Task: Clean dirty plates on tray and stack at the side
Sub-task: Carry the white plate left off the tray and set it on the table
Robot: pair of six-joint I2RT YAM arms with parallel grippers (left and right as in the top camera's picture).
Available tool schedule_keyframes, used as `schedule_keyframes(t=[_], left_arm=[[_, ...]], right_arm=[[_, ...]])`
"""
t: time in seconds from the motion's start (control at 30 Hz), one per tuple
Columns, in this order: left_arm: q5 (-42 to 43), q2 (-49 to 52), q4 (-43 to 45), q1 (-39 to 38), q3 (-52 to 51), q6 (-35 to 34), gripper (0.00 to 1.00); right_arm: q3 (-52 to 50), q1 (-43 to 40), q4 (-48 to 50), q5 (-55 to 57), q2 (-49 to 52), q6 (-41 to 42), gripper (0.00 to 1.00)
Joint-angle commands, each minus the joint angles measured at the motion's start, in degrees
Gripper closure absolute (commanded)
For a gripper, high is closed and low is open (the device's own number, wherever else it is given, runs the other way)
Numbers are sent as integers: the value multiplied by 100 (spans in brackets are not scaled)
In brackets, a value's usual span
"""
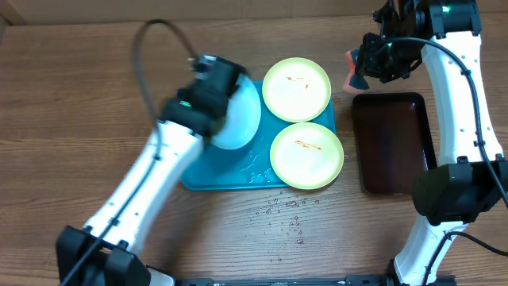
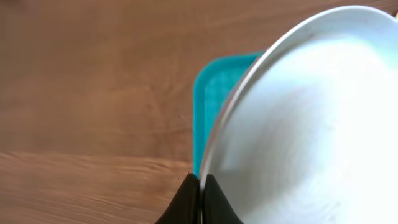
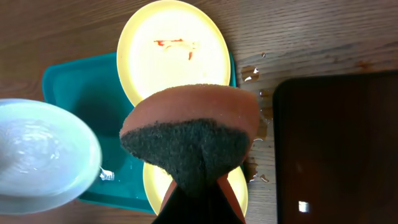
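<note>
Pinching the wet pale plate [image 1: 238, 111] at nine o'clock, the left hand [image 2: 200, 186] risked a slip; right hand [image 3: 199, 190] clutched the sponge [image 3: 193, 118].

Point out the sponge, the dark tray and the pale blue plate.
sponge [image 3: 186, 143]: right wrist view, dark scouring face.
dark tray [image 1: 393, 143]: overhead view, bare floor.
pale blue plate [image 2: 311, 124]: left wrist view, broad pale surface.
</note>
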Motion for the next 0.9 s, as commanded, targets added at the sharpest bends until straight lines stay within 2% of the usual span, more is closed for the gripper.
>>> schedule_keyframes(t=[0.0, 0.17, 0.3, 0.53, 0.7, 0.87], left_arm=[[2660, -61, -98, 1252, 111, -184, 96], [3853, 149, -420, 2883, 107, -164, 96], [3856, 507, -507, 3628, 107, -170, 96], [3794, 1156, -216, 4424, 107, -192, 96], [3320, 1517, -162, 4804, 107, -323, 96], [3206, 1733, -76, 5169, 107, -343, 96]], right_arm=[[81, -7, 13, 24, -57, -85, 96], [81, -7, 15, 24, -57, -101, 96], [81, -7, 15, 24, -57, -101, 96], [81, -9, 11, 24, -57, -101, 96], [81, -7, -28, 24, -57, -98, 96], [81, -7, -28, 24, -57, -98, 96]])
